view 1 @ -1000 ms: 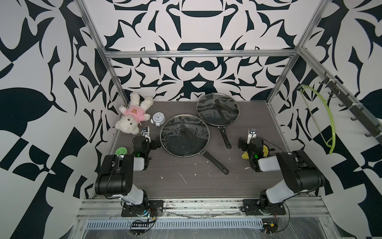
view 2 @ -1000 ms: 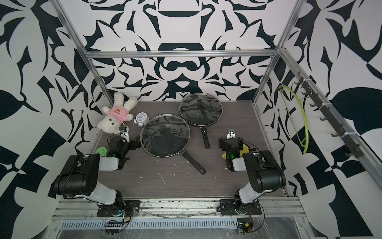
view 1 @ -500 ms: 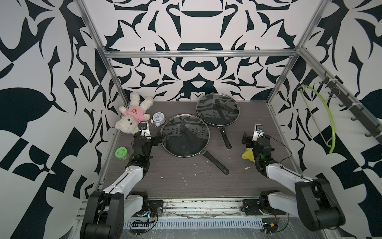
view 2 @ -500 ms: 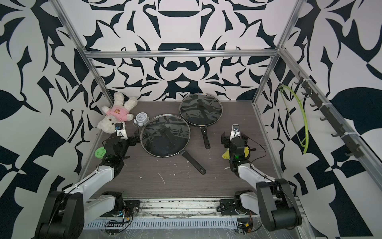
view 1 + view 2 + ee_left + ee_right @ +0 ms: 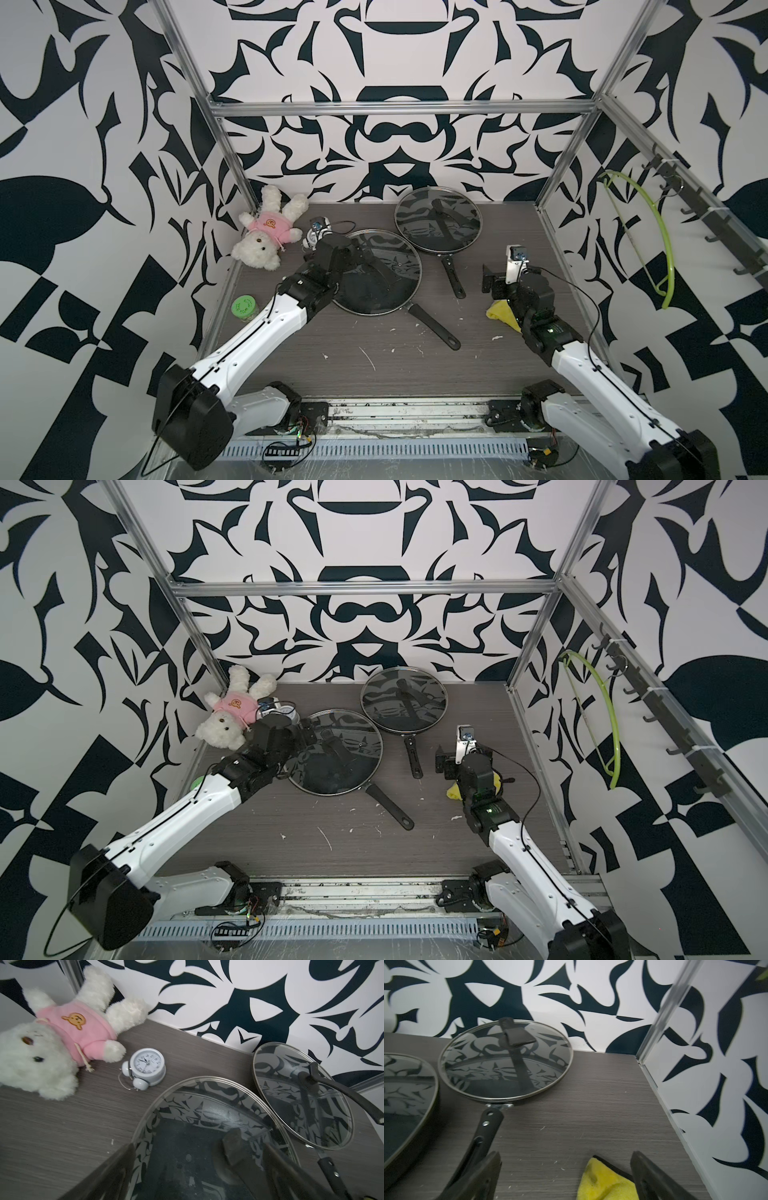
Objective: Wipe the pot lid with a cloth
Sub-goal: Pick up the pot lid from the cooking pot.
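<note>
Your arms are unfolding forward: left end effector (image 5: 198, 1155), spread, is hovering over the near glass lid (image 5: 399, 284); right end effector (image 5: 566, 1159), spread, is hanging over the ungrasped yellow cloth (image 5: 604, 1183) right of it. Wiping isn't starting yet.

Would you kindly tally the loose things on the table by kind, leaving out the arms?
Pans: 2
Glass lids: 2
Teddy bear: 1
Alarm clock: 1
Green-lidded jar: 1
Yellow cloth: 1
Total: 8
</note>
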{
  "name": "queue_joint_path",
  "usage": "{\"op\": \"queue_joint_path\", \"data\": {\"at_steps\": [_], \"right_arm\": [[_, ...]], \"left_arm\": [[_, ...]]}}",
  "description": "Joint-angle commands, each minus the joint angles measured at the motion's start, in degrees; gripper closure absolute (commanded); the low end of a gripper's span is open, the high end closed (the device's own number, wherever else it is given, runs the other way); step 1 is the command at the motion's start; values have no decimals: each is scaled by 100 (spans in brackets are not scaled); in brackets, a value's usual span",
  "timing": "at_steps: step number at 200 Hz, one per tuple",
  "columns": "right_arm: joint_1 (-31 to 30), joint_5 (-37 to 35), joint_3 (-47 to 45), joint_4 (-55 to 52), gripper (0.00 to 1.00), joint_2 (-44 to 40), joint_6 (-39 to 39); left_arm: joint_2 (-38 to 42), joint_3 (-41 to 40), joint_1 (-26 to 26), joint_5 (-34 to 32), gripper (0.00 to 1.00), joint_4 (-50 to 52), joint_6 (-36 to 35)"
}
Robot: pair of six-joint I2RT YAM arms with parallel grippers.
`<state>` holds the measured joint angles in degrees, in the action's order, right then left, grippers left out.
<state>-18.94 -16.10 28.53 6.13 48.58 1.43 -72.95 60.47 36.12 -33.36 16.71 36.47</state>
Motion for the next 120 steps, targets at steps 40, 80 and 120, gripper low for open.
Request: {"op": "queue_joint_path", "data": {"at_steps": [40,80,120], "right_arm": [[-981,0,595,-593,0,205,-187],[-1050,159,680,-587,1,231,-52],[-1060,160,640,-675,1,179,3]], "left_arm": [[-2217,2631,909,-927,1,3504,3153],[-3216,3529,923,-318,1,3993,3981],[-3624,3855,885,-285,3,4281,4600]]}}
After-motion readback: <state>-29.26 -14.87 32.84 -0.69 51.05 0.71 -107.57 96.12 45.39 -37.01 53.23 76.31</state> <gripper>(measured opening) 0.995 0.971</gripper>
